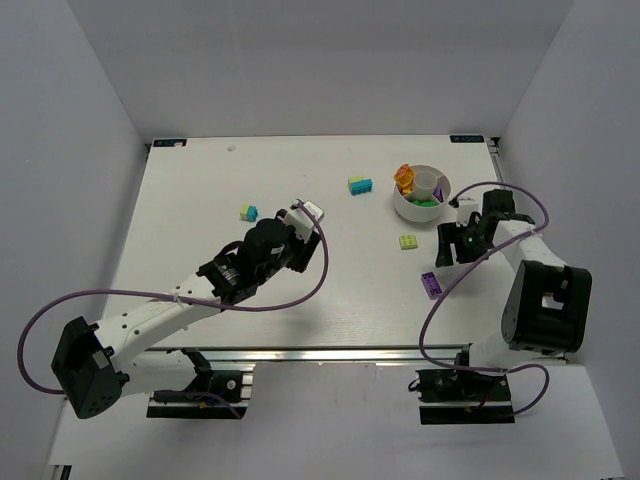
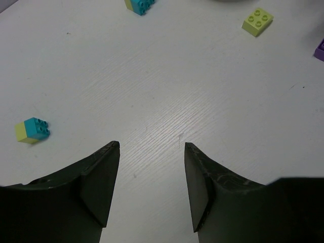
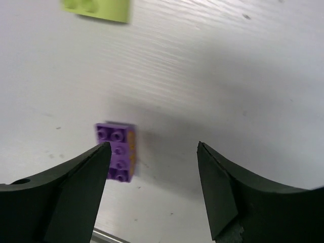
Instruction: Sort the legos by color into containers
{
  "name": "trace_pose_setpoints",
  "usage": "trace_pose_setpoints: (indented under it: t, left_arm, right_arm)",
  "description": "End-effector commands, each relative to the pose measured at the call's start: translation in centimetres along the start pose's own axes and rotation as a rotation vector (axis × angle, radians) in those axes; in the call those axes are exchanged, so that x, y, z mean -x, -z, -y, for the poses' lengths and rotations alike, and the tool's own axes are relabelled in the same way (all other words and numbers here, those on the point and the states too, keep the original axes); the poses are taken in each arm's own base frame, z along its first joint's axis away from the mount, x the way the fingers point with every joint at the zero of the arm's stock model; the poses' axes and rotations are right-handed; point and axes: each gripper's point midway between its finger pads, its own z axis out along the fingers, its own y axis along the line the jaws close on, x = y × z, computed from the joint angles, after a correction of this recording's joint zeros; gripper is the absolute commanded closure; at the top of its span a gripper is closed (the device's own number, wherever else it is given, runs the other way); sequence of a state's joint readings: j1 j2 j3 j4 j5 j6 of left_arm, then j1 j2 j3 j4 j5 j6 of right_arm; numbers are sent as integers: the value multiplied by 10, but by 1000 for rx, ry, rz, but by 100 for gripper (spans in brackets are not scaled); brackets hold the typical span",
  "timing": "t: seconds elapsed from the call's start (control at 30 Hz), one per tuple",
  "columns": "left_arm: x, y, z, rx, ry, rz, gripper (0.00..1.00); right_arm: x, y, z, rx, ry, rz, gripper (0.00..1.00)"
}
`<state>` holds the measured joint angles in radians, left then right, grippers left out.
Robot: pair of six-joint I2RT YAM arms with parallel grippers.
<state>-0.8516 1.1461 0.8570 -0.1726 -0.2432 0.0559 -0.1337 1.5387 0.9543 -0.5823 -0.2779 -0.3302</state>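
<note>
The round white bowl (image 1: 400, 205) with inner dividers stands at the back right and holds orange, green and purple legos. Loose on the table lie a cyan and yellow-green stack (image 1: 360, 185), a small yellow and cyan stack (image 1: 249, 212) (image 2: 32, 130), a pale yellow-green brick (image 1: 409, 241) (image 2: 257, 22) (image 3: 96, 9) and a purple brick (image 1: 431, 284) (image 3: 116, 151) with an orange layer under it. My right gripper (image 1: 445, 255) (image 3: 152, 147) hangs open above the table, with the purple brick just beyond its left fingertip and not between the jaws. My left gripper (image 1: 306, 214) (image 2: 152, 146) is open over bare table at mid-table.
The table's near edge with its metal rail (image 1: 330, 352) runs just below the purple brick. White walls enclose the table on three sides. Purple cables loop off both arms over the front of the table.
</note>
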Motion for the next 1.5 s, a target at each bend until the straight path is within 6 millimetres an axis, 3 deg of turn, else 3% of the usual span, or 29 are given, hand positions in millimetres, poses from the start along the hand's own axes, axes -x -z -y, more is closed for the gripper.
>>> trace_pose_setpoints:
  t: [0.0, 0.1, 0.17, 0.2, 0.37, 0.6, 0.93, 1.13, 1.17, 1.27, 1.3, 1.37, 1.4, 1.43, 1.47]
  left_arm:
    - [11, 4, -4, 9, 4, 32, 36]
    - [11, 4, -4, 9, 2, 31, 36]
    - [9, 3, -3, 8, 2, 25, 36]
    - [8, 2, -4, 11, 1, 21, 36]
    - [4, 0, -4, 15, -5, 8, 36]
    - [2, -1, -4, 16, -8, 2, 36]
    - [5, 0, -5, 20, -9, 10, 36]
    - [5, 0, -5, 18, -9, 10, 36]
    - [4, 0, -5, 18, -9, 9, 36]
    - [4, 0, -5, 20, -9, 9, 36]
    - [3, 0, -5, 21, -10, 6, 36]
    - [3, 0, -5, 21, -10, 6, 36]
    - [3, 0, -5, 22, -10, 4, 36]
    - [2, -1, -5, 24, -11, 3, 36]
    - [3, 0, -6, 26, -7, 6, 36]
  right_arm:
    - [17, 20, -43, 175, 186, 100, 26]
    - [7, 13, -58, 187, 252, 81, 27]
    - [5, 6, -57, 157, 273, 72, 28]
    - [1, 0, -68, 165, 305, 48, 28]
    - [-4, -19, -56, 32, 300, -27, 27]
    - [-1, -24, -39, -124, 309, -33, 26]
    - [-34, -36, -53, -59, 293, -151, 32]
    - [-38, -37, -52, -62, 293, -169, 37]
    - [-38, -37, -52, -63, 295, -169, 40]
    - [-33, -37, -51, -64, 300, -158, 61]
    - [-32, -37, -52, -62, 303, -157, 75]
    - [-23, -35, -53, -62, 309, -136, 89]
    - [-9, -29, -53, -66, 318, -97, 100]
    - [1, -24, -53, -65, 319, -66, 100]
    - [25, -10, -57, -58, 335, 11, 100]
